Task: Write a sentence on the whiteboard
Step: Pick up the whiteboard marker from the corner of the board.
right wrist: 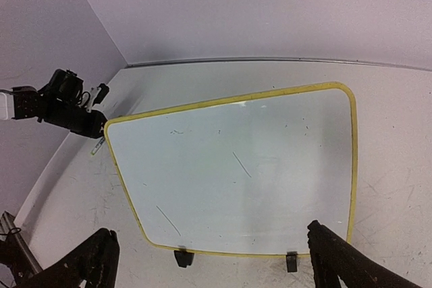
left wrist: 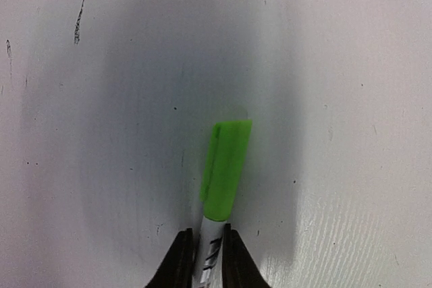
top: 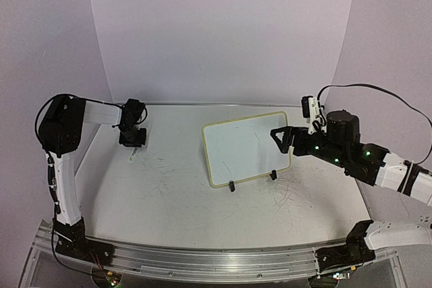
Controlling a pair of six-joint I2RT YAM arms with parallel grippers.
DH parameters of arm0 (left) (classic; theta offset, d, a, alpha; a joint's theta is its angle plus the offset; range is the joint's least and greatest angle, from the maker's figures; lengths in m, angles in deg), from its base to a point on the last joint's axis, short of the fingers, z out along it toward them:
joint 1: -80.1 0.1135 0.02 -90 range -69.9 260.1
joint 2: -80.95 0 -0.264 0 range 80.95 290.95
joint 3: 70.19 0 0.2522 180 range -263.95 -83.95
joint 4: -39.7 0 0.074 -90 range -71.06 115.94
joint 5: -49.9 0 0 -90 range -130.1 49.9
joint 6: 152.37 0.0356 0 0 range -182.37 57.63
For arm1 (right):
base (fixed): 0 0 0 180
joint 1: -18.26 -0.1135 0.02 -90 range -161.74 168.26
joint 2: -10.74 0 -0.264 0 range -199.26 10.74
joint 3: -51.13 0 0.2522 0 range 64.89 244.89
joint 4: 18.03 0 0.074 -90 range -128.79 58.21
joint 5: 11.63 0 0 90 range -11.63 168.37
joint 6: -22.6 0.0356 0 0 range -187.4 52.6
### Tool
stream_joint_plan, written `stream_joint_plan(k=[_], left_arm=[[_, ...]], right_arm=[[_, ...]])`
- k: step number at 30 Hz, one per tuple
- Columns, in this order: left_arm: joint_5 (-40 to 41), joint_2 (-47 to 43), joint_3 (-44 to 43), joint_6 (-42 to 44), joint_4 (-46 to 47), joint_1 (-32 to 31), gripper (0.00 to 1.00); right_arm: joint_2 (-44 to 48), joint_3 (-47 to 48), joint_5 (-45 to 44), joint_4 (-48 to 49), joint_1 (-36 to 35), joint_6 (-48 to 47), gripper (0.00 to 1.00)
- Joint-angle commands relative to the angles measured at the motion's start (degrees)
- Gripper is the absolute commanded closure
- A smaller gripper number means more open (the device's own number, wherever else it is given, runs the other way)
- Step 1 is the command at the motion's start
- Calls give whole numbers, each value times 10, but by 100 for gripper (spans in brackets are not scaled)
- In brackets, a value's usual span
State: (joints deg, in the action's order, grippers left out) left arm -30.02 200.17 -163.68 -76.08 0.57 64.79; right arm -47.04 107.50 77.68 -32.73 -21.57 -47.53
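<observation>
Tabletop [top: 169, 193] bears whiteboard [top: 243, 146], facing right tool [top: 283, 138].

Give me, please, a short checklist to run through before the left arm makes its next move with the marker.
1. Left tool closed on the marker: ok, its fingers press the barrel from both sides.
2. Green cap removed: not ok, it is on.
3. Whiteboard propped on its stand feet: ok.
4. Writing surface free: ok, only faint stray strokes.
5. Right tool open and holding nothing: ok.
</observation>
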Motion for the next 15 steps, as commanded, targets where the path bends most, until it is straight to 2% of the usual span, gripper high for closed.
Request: stream_joint_plan(k=[1, 4, 7, 8, 12, 14, 15], left_arm=[[-9, -22, 25, 4, 10, 3, 90], [-28, -60, 46, -1, 20, 3, 95], [-93, -122, 74, -21, 41, 2, 97], [-141, -156, 90, -29, 54, 1, 97], [-311, -300, 178, -96, 187, -6, 97], [-380, -360, 223, -149, 278, -14, 98], [-389, -384, 233, -172, 309, -22, 99]], right_arm=[[15, 16, 2, 32, -1, 35, 2], [14, 23, 30, 35, -1, 35, 2], [5, 31, 53, 43, -1, 37, 2], [-3, 36, 69, 44, -1, 36, 2], [-40, 57, 129, 83, -19, 30, 2], [-69, 77, 134, 105, -43, 29, 2], [-91, 93, 138, 113, -55, 33, 2]])
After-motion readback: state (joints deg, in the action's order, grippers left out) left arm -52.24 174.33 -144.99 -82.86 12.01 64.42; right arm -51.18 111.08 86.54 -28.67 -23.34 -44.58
